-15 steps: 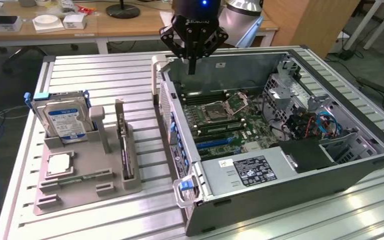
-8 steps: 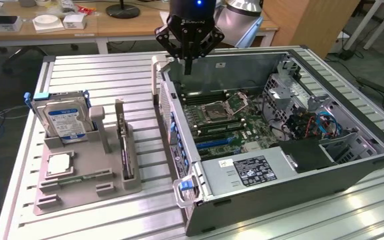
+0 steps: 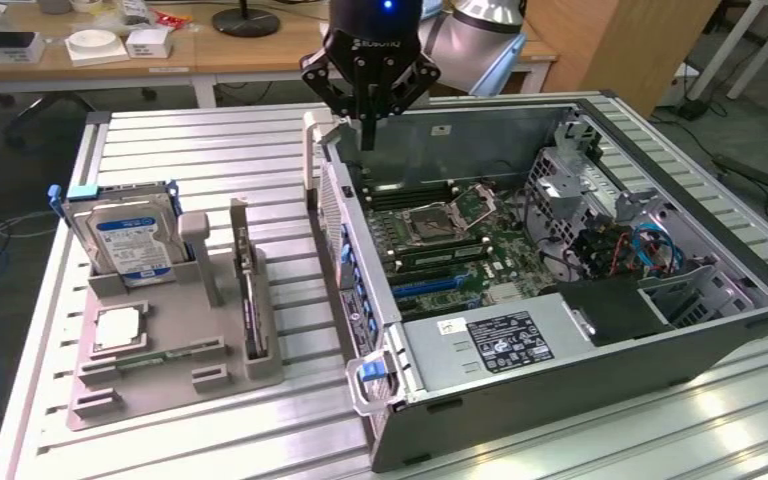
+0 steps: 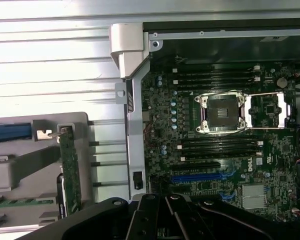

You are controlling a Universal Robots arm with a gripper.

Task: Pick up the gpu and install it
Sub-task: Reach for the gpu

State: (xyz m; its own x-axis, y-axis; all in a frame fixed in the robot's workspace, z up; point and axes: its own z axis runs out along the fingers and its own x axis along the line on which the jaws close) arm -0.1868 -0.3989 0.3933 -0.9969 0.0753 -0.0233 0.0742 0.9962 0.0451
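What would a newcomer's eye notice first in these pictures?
The open computer case, on the exterior view's right, lays bare its motherboard with an empty processor socket. The shut pincer hangs over the case's corner. On the exterior view's left, a grey holder carries the gpu, upright, and a hard drive.

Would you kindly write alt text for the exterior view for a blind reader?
The shut, empty end effector hangs above a corner of the open computer case. The gpu stands on edge in a grey holder at the exterior view's left.
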